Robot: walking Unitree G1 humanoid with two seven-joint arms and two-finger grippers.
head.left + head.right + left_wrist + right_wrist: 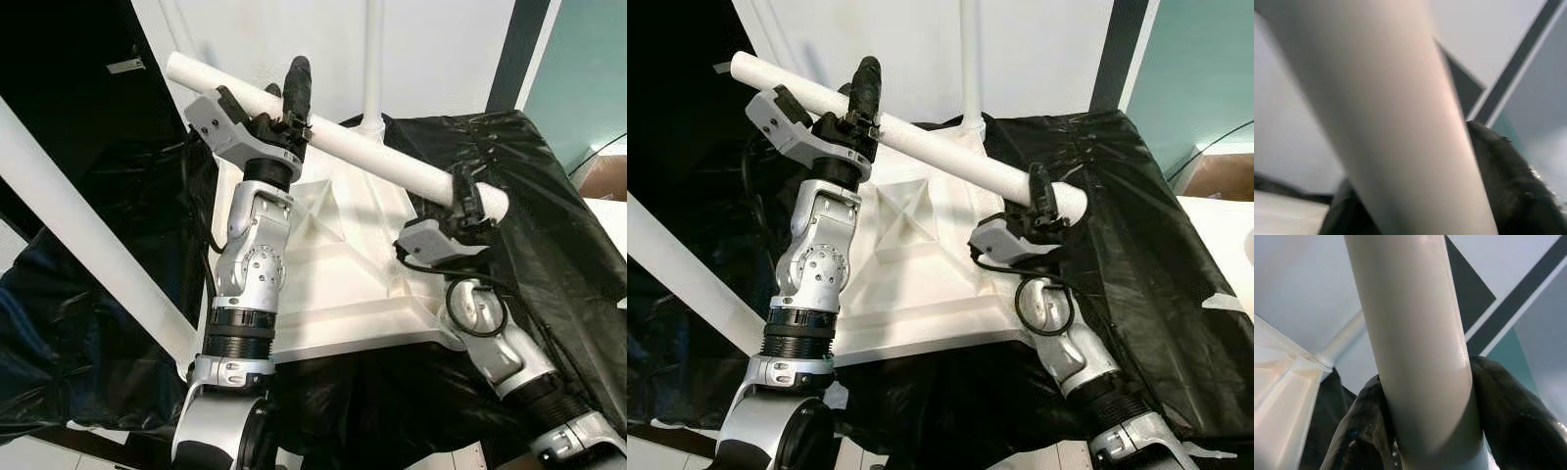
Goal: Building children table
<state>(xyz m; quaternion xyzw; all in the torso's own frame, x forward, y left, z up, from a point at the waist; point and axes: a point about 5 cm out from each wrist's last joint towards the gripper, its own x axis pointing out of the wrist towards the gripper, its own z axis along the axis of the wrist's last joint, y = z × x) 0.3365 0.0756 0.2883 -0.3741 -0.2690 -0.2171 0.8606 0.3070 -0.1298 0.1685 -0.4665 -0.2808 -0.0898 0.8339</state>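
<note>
A white wall stands behind, crossed by a dark upright strip with a teal panel beside it. Crumpled black plastic sheeting covers the furniture below. At the far right sits a brown cardboard box.

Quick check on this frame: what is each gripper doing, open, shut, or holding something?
Left gripper: shut on the white table leg, near its upper end.
Right gripper: shut on the same leg, near its lower end.
</note>
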